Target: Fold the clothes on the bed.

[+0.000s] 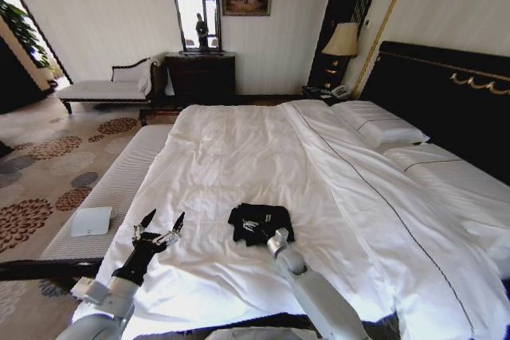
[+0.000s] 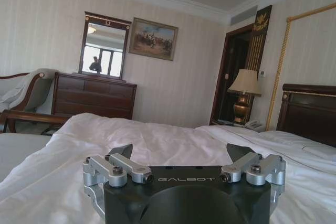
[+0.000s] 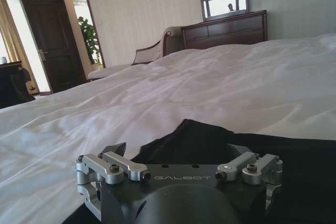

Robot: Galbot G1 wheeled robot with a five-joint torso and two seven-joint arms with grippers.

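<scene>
The clothes (image 1: 260,221) are one black T-shirt gathered into a compact, roughly square bundle. Whether the upper face carries any lettering cannot be told. The bundle lies on the white duvet (image 1: 239,165) of the bed (image 1: 446,93), near the long side closest to the robot and about midway across the covered surface.

Head view: the right pincer (image 1: 269,236) sits at the near edge of the bundle, touching or just over the fabric. Its fingers are hidden against the black cloth, but it is fully open and does not grip the cloth. The left pincer (image 1: 162,224) is raised above the duvet to the left of the bundle, apart from it, with both dark fingers spread wide and nothing between them. A pale upholstered bench (image 1: 111,189) runs along the left side of the bed and carries a small white flat item (image 1: 91,220).

Left wrist view: the left pincer (image 2: 181,153) shows its two fingertips far apart over bare white duvet (image 2: 157,140). Beyond it stand a dark dresser (image 2: 93,95), a mirror (image 2: 104,46), a framed painting (image 2: 153,38) and a lamp (image 2: 244,94).

Right wrist view: black fabric (image 3: 252,150) lies directly ahead of and beneath the right pincer (image 3: 178,153), with its edge against the white duvet (image 3: 184,87). The fingertips at each side appear spread; they do not grip the cloth. A dark door (image 3: 46,45) and a potted plant (image 3: 90,38) appear at the far wall.
</scene>
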